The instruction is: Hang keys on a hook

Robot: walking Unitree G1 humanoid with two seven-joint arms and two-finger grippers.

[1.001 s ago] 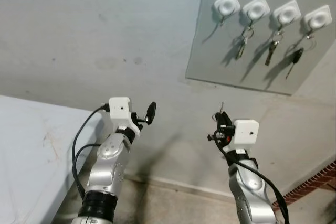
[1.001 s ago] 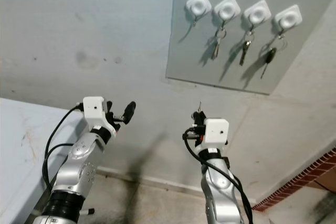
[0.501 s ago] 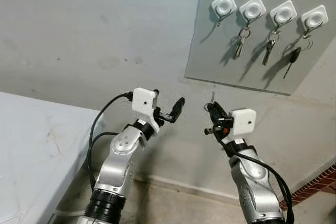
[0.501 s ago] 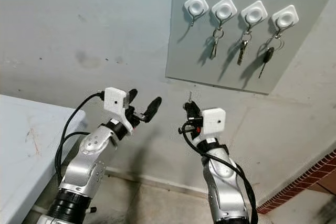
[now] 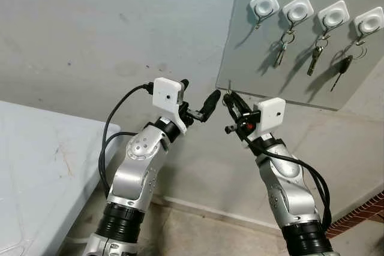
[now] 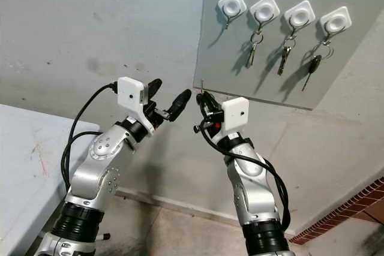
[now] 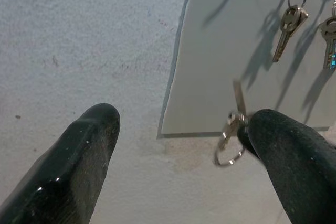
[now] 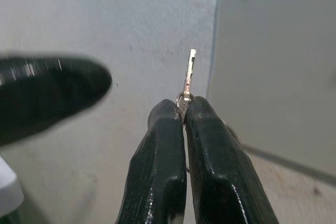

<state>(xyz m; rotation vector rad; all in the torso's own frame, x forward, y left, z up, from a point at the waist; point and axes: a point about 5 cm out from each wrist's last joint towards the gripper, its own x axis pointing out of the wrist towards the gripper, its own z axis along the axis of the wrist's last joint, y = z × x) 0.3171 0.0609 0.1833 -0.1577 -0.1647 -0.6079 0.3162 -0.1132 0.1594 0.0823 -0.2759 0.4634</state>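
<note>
Right wrist view: the right gripper point(image 8: 184, 116) pinches a small silver key with ring point(image 8: 187, 80). The left gripper point(image 5: 201, 105), fingers apart, hovers just beside it, below the grey hook board point(image 5: 252, 58).

Right gripper point(image 8: 184, 116) fingers point(image 8: 157, 161) pinch a key point(image 8: 189, 74) near the grey panel point(image 8: 278, 61).

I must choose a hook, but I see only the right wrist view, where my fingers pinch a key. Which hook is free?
Observer: On the grey board, the leftmost hook is bare; the other three hooks carry hanging keys.
Operator: What is the dark shape beside my fingers?
Observer: The left gripper, open, close beside the right gripper.
Operator: Has the key a ring?
Observer: Yes, a key ring hangs under the key, as the left wrist view shows.
</note>
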